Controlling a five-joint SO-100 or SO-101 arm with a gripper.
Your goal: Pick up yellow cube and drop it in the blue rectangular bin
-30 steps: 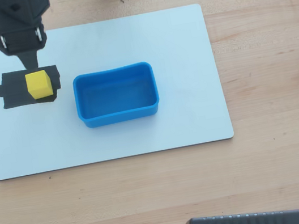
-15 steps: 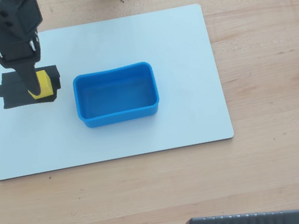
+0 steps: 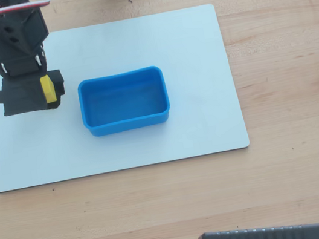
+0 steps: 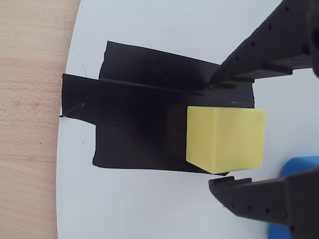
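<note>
Where the yellow cube (image 4: 225, 139) sits in the wrist view, right of centre, we see it between the two black fingers (image 4: 264, 55) of the gripper (image 4: 215, 134); the upper finger ends just above its top edge and the lower one just beneath its bottom corner. We note the jaws spread to either side of the cube, but we cannot tell whether they press on it. Under the cube lies a black tape patch (image 4: 134, 124) stuck on a white board (image 4: 149, 30). In the overhead view the cube (image 3: 48, 89) shows at the left of the frame, at the gripper (image 3: 48, 89) tip, over the tape patch (image 3: 18, 99). To its right, near but apart, stands the blue rectangular bin (image 3: 128, 123) on the board (image 3: 195, 40). The board rests on a wooden table (image 3: 286, 73).
</note>
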